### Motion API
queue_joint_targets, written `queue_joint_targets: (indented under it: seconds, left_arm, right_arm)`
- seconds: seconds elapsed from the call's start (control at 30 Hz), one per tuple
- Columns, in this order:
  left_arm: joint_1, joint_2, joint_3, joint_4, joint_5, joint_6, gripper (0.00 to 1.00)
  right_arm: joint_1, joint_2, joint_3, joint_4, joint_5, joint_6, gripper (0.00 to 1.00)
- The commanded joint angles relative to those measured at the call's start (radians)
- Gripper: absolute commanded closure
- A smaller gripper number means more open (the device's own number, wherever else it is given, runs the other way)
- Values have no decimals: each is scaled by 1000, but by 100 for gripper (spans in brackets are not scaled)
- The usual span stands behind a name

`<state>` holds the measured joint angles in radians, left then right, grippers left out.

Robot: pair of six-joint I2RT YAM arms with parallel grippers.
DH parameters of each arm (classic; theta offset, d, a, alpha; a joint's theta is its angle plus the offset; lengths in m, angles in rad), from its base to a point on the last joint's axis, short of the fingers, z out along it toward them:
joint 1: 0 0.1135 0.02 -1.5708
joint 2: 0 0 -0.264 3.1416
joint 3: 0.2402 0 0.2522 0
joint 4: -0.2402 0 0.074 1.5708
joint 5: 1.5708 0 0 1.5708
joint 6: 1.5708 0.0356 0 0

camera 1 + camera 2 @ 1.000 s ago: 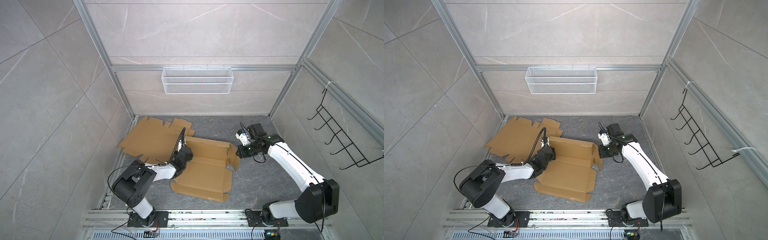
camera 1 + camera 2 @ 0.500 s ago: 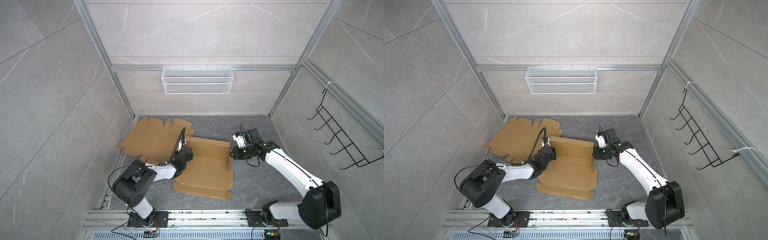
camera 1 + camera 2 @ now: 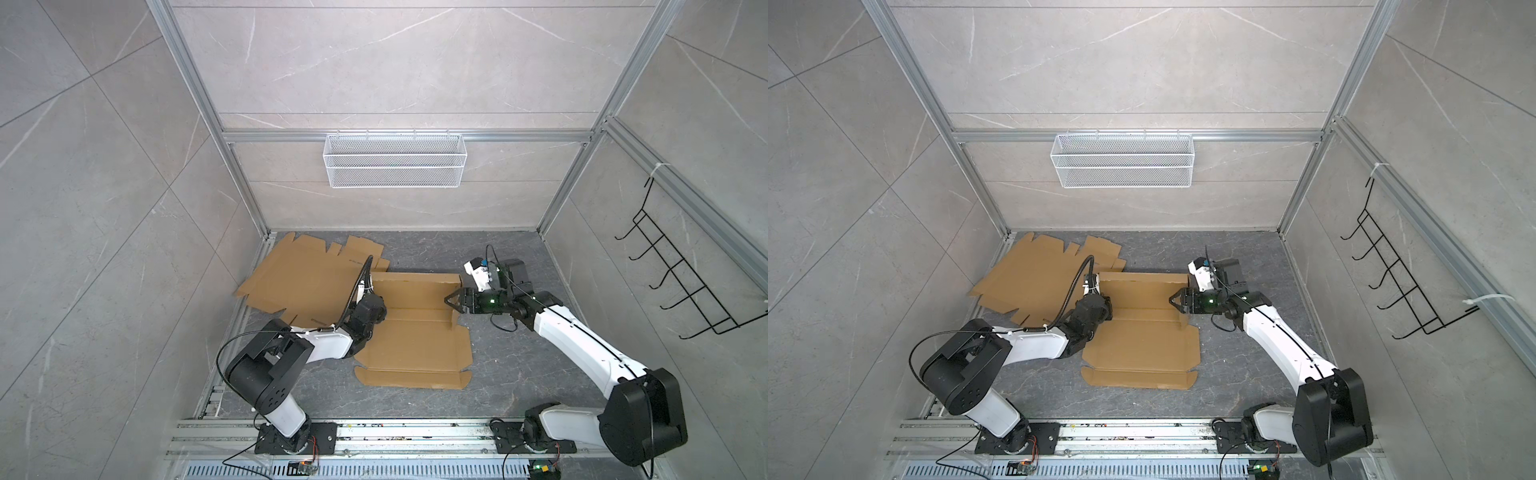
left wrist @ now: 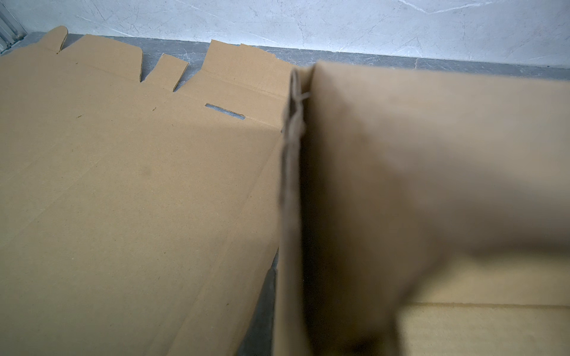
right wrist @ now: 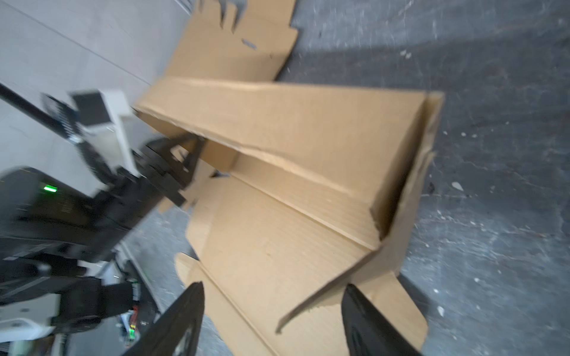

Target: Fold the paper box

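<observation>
The paper box [image 3: 415,332] [image 3: 1142,336] is a brown cardboard blank lying on the floor, with its back wall and side flaps raised. My left gripper [image 3: 371,289] [image 3: 1097,291] is at the box's left wall and shut on that wall. In the left wrist view the wall [image 4: 401,169] fills the right half of the frame and hides the fingers. My right gripper [image 3: 451,300] [image 3: 1174,300] [image 5: 274,308] is open at the box's right end. The raised right flap [image 5: 348,277] stands between its black fingers [image 5: 185,317].
A second flat cardboard sheet [image 3: 299,274] [image 3: 1034,274] [image 4: 123,185] lies at the back left, partly under the left arm. A white wire basket [image 3: 395,160] hangs on the back wall. A black hook rack [image 3: 642,212] is on the right wall. Rails run along the front.
My right gripper has opened from shut and moved left along the box's right end. The right flap has swung inward and upright. The left gripper has stayed in place.
</observation>
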<state>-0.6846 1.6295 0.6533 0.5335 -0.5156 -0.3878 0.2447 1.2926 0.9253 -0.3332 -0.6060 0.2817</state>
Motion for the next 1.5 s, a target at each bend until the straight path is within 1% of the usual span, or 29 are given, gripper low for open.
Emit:
queue_joint_targets:
  seconds: [0.0,0.07,0.23,0.3,0.4,0.47,0.53,0.57,0.6,0.67,0.7,0.8,0.9,1.03,1.13,1.2,1.27,1.47]
  left_arm:
    - [-4,15,-23,-83,20,8,100]
    - [-3,13,-23,-91,17,7,100]
    - [-3,13,-21,-95,18,11,100]
    - [-2,18,-21,-94,19,11,100]
    - [-3,21,-20,-96,24,13,100]
    - [-3,23,-19,-98,26,19,100]
    - [-3,21,-20,-98,28,26,100]
    - [-3,21,-20,-99,28,29,100]
    - [-3,20,-18,-102,29,29,100]
    - [-3,24,-17,-104,36,33,100]
    - [-3,26,-16,-104,38,34,100]
    - [-3,35,-10,-103,39,37,100]
    - [-3,38,-1,-105,39,35,100]
    - [-3,34,5,-111,40,41,100]
    - [-3,31,9,-115,39,47,100]
    - [-3,32,11,-115,39,47,100]
    - [-3,29,12,-113,39,46,100]
    - [-3,32,16,-110,39,43,100]
  right_arm:
    - [-62,-40,-12,57,-120,8,26]
    - [-107,-54,6,18,-136,-9,27]
    - [-185,-91,50,-47,-135,-36,28]
    - [-222,-100,61,-45,-113,-19,28]
    - [-303,-98,79,4,-89,45,30]
    - [-355,-78,103,0,-26,62,31]
    - [-393,-34,148,-65,124,20,34]
    - [-402,-6,175,-100,213,-12,35]
    - [-407,17,190,-113,276,-54,37]
    - [-404,76,196,-80,364,-120,38]
    - [-404,108,199,-72,373,-153,38]
    - [-393,229,216,-55,306,-229,40]
    - [-347,301,210,-58,293,-305,41]
    - [-283,302,167,-36,261,-383,41]
    - [-231,273,146,-66,212,-432,41]
    - [-189,251,133,-101,203,-465,41]
    - [-147,234,129,-154,217,-493,41]
    - [-50,208,129,-264,270,-524,41]
